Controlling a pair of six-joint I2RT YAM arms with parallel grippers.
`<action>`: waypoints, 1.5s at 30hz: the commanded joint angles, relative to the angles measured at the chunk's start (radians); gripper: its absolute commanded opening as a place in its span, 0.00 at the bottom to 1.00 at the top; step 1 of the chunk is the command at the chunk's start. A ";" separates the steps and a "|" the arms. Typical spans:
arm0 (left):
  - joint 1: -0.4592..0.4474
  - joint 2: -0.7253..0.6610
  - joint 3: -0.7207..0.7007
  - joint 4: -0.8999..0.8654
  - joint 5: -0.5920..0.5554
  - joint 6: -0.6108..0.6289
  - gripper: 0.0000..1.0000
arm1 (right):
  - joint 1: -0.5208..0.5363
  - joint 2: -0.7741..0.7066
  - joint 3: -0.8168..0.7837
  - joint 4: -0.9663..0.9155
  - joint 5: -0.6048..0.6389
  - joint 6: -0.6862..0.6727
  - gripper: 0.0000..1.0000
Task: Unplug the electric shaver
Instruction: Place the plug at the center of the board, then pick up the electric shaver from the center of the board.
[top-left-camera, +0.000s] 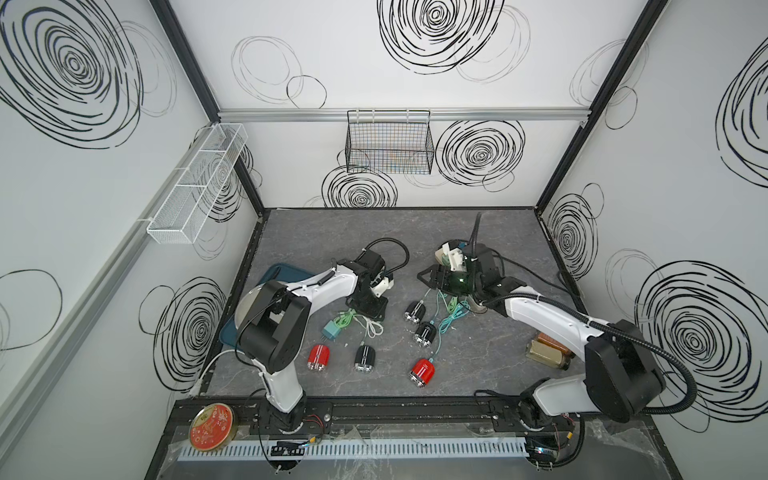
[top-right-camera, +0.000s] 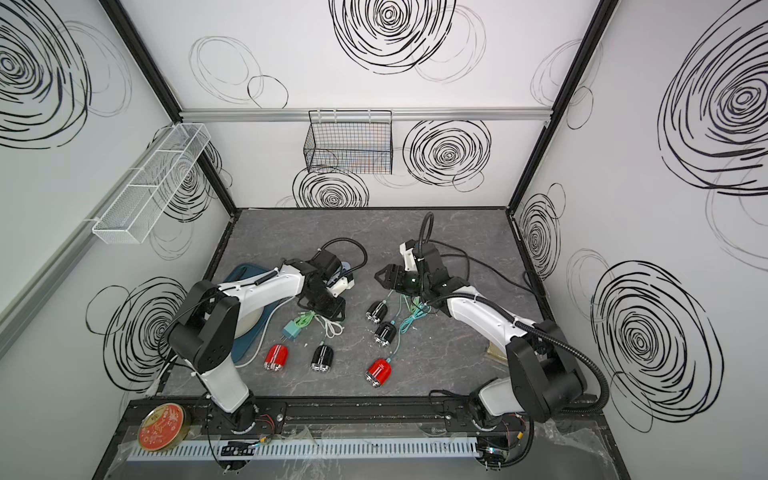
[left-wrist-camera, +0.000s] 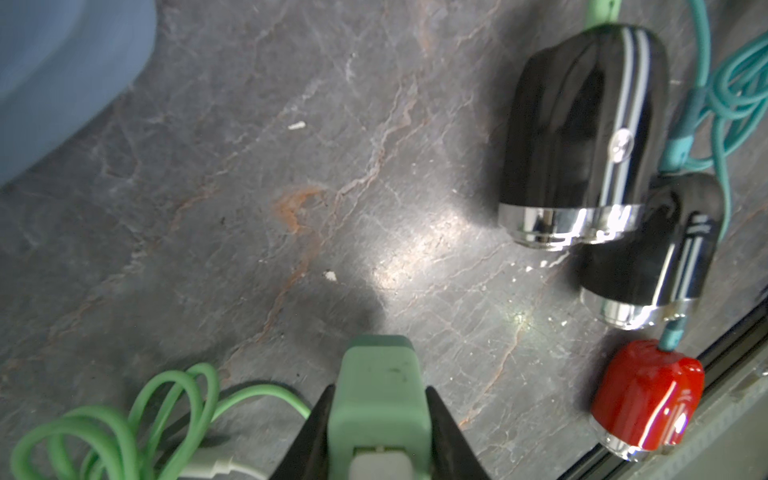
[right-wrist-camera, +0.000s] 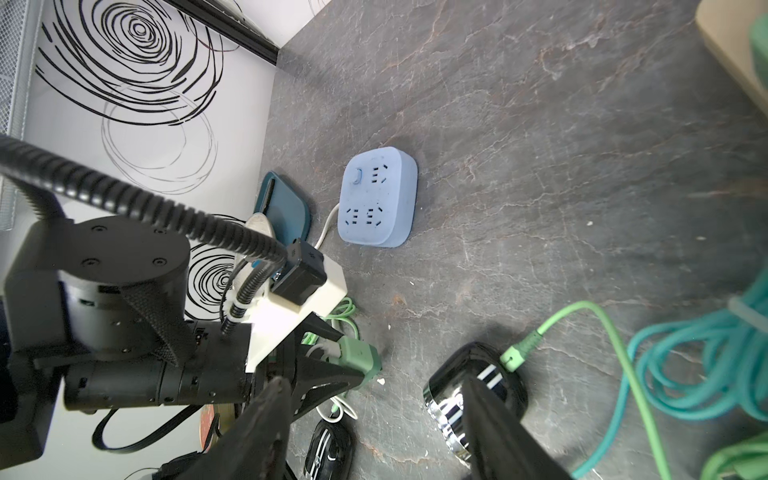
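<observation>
Five glossy shavers (top-left-camera: 424, 332), left claw (left-wrist-camera: 380, 390) flanking boxy mint adapter (left-wrist-camera: 376, 365), grip unclear, right claw (right-wrist-camera: 376, 378) spread

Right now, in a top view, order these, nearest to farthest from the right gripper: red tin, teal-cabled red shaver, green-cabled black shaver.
1. Green-cabled black shaver, central, beside the right gripper.
2. Teal-cabled red shaver, at the front of the table.
3. Red tin, past that front, far left.

Ahead of the left gripper (left-wrist-camera: 380, 390) the table (left-wrist-camera: 249, 208) lies bare; shavers (left-wrist-camera: 577, 137), apparently touching, and cables (left-wrist-camera: 735, 95) crowd one side.
</observation>
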 joint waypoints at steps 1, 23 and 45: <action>0.015 0.013 0.026 -0.049 -0.024 0.011 0.52 | -0.016 -0.054 -0.025 -0.030 0.020 -0.010 0.69; -0.344 -0.416 -0.095 0.266 -0.334 -0.226 0.80 | 0.011 -0.555 -0.245 -0.354 0.129 -0.075 0.62; -0.868 -0.179 -0.130 0.266 -0.623 -0.608 0.78 | 0.046 -0.856 -0.464 -0.417 0.062 0.023 0.52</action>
